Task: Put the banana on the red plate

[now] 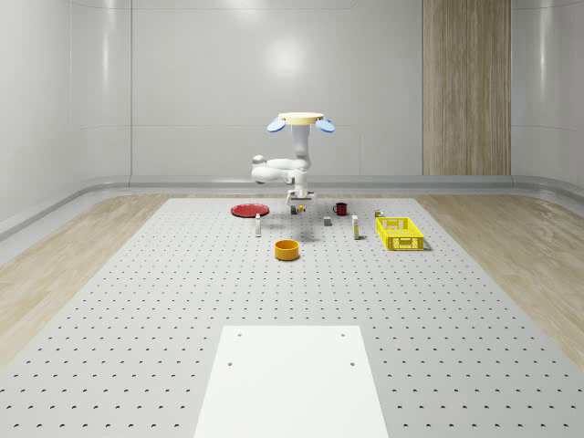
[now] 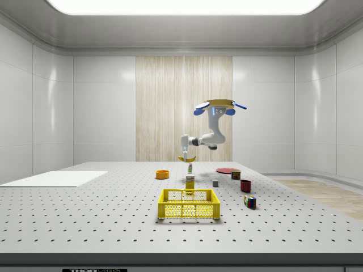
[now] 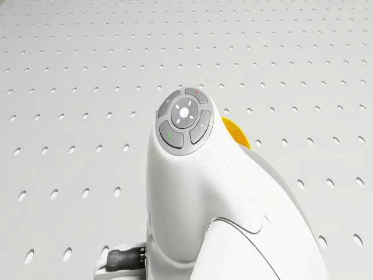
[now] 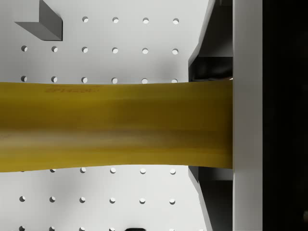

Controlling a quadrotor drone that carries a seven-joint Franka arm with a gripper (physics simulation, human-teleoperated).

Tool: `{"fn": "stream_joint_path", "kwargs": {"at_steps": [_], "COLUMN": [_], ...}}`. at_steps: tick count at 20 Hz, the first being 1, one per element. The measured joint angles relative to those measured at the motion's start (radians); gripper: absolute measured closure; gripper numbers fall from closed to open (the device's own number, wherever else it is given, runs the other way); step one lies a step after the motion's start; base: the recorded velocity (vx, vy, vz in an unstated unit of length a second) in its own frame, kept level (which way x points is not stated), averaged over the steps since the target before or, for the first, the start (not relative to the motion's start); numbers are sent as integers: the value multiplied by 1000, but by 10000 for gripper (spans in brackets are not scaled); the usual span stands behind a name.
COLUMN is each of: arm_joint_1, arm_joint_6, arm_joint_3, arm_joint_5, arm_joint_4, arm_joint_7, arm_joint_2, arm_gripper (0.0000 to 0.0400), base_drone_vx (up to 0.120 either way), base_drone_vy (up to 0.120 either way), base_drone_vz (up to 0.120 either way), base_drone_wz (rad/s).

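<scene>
The drone (image 1: 300, 119) hovers over the far part of the perforated table (image 1: 164, 301), its arm bent downward. My gripper (image 1: 297, 203) is shut on the yellow banana (image 1: 297, 211), which hangs clear of the table surface. From the side, the banana (image 2: 187, 160) curves below the gripper (image 2: 185, 153). In the wrist view the banana (image 4: 115, 125) lies across the picture, pressed against one of the fingers (image 4: 246, 120). The red plate (image 1: 247, 211) lies flat on the table, to the whole-scene view's left of the banana; from the side, the plate (image 2: 228, 170) sits to the banana's right.
An orange bowl (image 1: 287, 249) stands nearer the front, a yellow basket (image 1: 400, 234) to the right. A red mug (image 1: 340, 209), a grey cube (image 1: 327, 221) and small bottles (image 1: 259, 222) stand around the gripper. A white sheet (image 1: 292, 383) covers the near table.
</scene>
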Motion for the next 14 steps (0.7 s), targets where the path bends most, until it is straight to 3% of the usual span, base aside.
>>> {"fn": "stream_joint_path", "kwargs": {"at_steps": [6,14], "arm_joint_1": [-4,-7], "arm_joint_6": [15,36], "arm_joint_3": [2,6], "arm_joint_5": [6,13], "arm_joint_4": [0,1], "arm_joint_7": [-111,-324], "arm_joint_2": [-16,-37], "arm_gripper": [208,208], "base_drone_vx": [0,0], "base_drone_vy": [0,0], "base_drone_vz": [0,0], "base_drone_wz": [-300,-300]}}
